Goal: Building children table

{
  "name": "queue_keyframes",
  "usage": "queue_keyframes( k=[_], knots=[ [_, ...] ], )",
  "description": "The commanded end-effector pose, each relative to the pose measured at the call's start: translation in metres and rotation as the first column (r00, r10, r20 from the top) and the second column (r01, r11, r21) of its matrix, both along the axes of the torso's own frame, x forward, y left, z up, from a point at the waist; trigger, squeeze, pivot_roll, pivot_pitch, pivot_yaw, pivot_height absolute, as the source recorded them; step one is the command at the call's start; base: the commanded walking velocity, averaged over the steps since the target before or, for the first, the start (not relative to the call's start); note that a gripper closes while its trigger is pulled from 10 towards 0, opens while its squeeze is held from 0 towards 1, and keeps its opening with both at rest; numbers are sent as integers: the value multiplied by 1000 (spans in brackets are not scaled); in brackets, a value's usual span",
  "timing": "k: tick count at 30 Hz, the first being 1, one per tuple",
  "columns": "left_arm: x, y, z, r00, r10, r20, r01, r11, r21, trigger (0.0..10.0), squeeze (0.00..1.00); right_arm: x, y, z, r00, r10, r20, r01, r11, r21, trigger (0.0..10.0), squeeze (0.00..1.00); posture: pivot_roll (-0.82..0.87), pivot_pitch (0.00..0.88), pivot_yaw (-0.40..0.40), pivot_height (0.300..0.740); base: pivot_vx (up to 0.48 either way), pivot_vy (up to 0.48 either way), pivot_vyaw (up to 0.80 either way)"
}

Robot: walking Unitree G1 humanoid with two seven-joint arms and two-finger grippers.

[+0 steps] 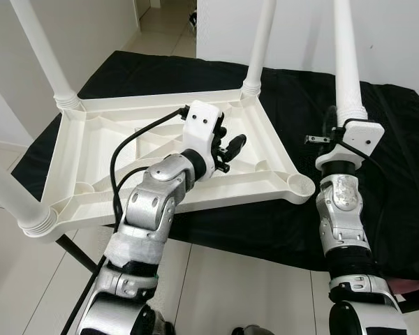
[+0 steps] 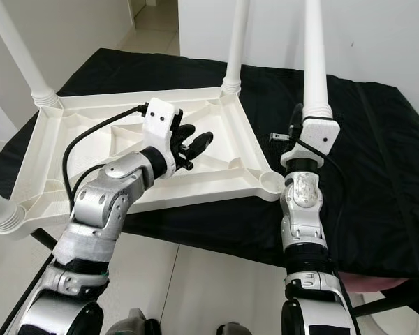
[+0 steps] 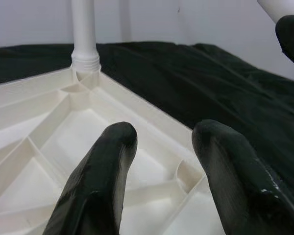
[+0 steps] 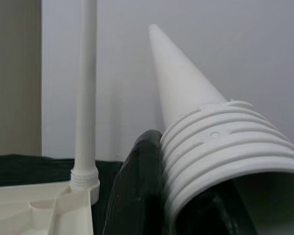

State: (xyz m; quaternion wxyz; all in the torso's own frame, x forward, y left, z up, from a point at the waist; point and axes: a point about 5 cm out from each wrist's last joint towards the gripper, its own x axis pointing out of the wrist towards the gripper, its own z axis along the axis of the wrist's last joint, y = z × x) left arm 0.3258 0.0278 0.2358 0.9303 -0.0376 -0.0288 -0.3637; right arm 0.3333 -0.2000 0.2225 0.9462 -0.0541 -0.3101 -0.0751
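We see a white plastic tabletop [image 1: 153,150] lying upside down on a black cloth [image 1: 398,181]. The cloth covers a stand, and the near edge of the tabletop sticks out past the cloth on the left side. Three white legs are already screwed into its corners and point up. One leg stands at the far left corner [image 1: 45,59]. One leg stands at the far right corner [image 1: 260,43]. One leg is at the near left corner [image 1: 10,199]. The near right corner has an open round socket [image 1: 295,183] with no leg in it.

Our left gripper [image 1: 232,148] hangs over the middle of the tabletop, just above its ribs. Its two black fingers [image 3: 95,181] are spread apart and there is nothing between them.

Our right gripper [image 2: 295,136] is to the right of the tabletop, over the black cloth. It holds the fourth leg [image 1: 349,59] leaning far over, away from us. Its fingers are pinching the leg near the ribbed screw end [image 4: 220,152]. The thin end of the leg points away and slants up. This leg is near the open socket but not touching it, a little to the right and farther back.

The floor [image 1: 28,279] below is pale and the wall behind is white.
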Motion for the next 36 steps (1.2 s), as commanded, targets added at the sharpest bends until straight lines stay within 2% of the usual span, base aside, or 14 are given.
queue_keyframes(
  k=[1, 7, 11, 17, 20, 21, 22, 25, 26, 28, 31, 34, 35, 36],
  knots=[
    [1, -5, 1, 999, -47, 13, 47, 999, 3, 10000, 0, -1, 6, 18, 997, 13, 80, -9, 999, -43, 10000, 0, -49, 0, 3, 740, 0, 0, 0],
    [1, -1, 8, 994, -107, 21, 107, 994, -26, 10000, 0, 0, 22, 36, 987, 61, 150, -52, 997, -59, 10000, 0, -61, 0, 20, 740, 0, 0, 0],
    [5, 4, 21, 988, -152, 23, 154, 985, -81, 10000, 0, -1, 40, 54, 967, 130, 217, -104, 986, -127, 10000, 0, -65, 0, 38, 740, 0, 0, 0],
    [8, 10, 31, 983, -179, 37, 182, 976, -121, 10000, 0, -4, 52, 59, 952, 187, 241, -145, 973, -178, 10000, 0, -61, 0, 30, 740, 0, 0, 0],
    [11, 16, 35, 982, -184, 50, 188, 977, -98, 10000, 0, -4, 58, 63, 943, 219, 249, -172, 966, -195, 10000, 0, -49, 0, 22, 740, 0, 0, 0],
    [12, 20, 38, 979, -195, 53, 200, 974, -109, 10000, 43, -4, 61, 63, 939, 239, 246, -189, 959, -213, 10000, 0, -48, 0, 15, 740, 0, 0, 0],
    [13, 24, 42, 978, -204, 49, 209, 969, -134, 10000, 1000, -3, 64, 61, 936, 261, 234, -209, 951, -227, 10000, 0, -43, 0, 2, 740, 0, 0, 0],
    [14, 26, 44, 976, -211, 46, 216, 964, -155, 10000, 1000, -3, 66, 59, 935, 275, 225, -221, 946, -237, 10000, 0, -43, 0, 2, 740, 0, 0, 0],
    [17, 33, 50, 975, -217, 43, 221, 958, -184, 10000, 1000, -1, 69, 51, 936, 300, 187, -249, 935, -253, 10000, 0, -39, 0, -14, 740, 0, 0, 0],
    [17, 33, 50, 975, -217, 43, 221, 958, -184, 10000, 1000, -1, 69, 51, 936, 300, 187, -249, 935, -253, 10000, 0, -39, 0, -14, 740, 0, 0, 0],
    [21, 43, 62, 972, -235, 21, 233, 943, -238, 10000, 1000, -5, 73, 32, 930, 353, 106, -310, 905, -291, 10000, 0, -39, 0, -19, 740, 0, 0, 0],
    [21, 44, 63, 969, -248, 7, 242, 938, -248, 10000, 1000, -6, 73, 26, 929, 359, 88, -319, 900, -296, 10000, 0, -37, 0, -20, 740, 0, 0, 0],
    [21, 45, 65, 965, -264, 2, 255, 933, -255, 10000, 0, -9, 73, 18, 929, 364, 62, -332, 897, -293, 10000, 0, -36, 0, -21, 740, 0, 0, 0],
    [21, 45, 65, 965, -264, 2, 255, 933, -255, 10000, 0, -9, 73, 18, 929, 364, 62, -332, 897, -293, 10000, 0, -36, 0, -21, 740, 0, 0, 0]
  ],
)
